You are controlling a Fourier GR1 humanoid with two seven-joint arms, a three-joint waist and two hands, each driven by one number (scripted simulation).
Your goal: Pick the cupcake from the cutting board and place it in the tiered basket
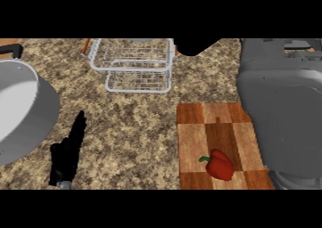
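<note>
Cupcake first: honestly can't tell where it is. It doesn't show on the board or in the basket, so I'll just go through what's visible.

Closest in, at the lower left, the left hand (66, 153) is parked on the speckled brown counter (137, 129), black fingers straight and pointing away from the robot, holding nothing. Over on the lower right is the cutting board (216, 120), striped light and dark wood, with a red bell pepper (220, 164) lying on its near half, green stem pointing left. The far half of the board is bare wood.

On the left edge there's a big grey pot (22, 111), partly cut off by the view, with a black handle (8, 51) poking out at its far side. It's well apart from the board.

The right forearm (288, 120) is a huge grey block running up the whole right side, covering the board's right edge.

Further back, top middle, the tiered basket (137, 67) is white wire, with a lower tier sticking out toward the robot. Just beside its right rim, the right hand (199, 44) shows only as a dark shape at the top edge. Fingers wide, narrow or wrapped around something? Can't tell from this angle.
</note>
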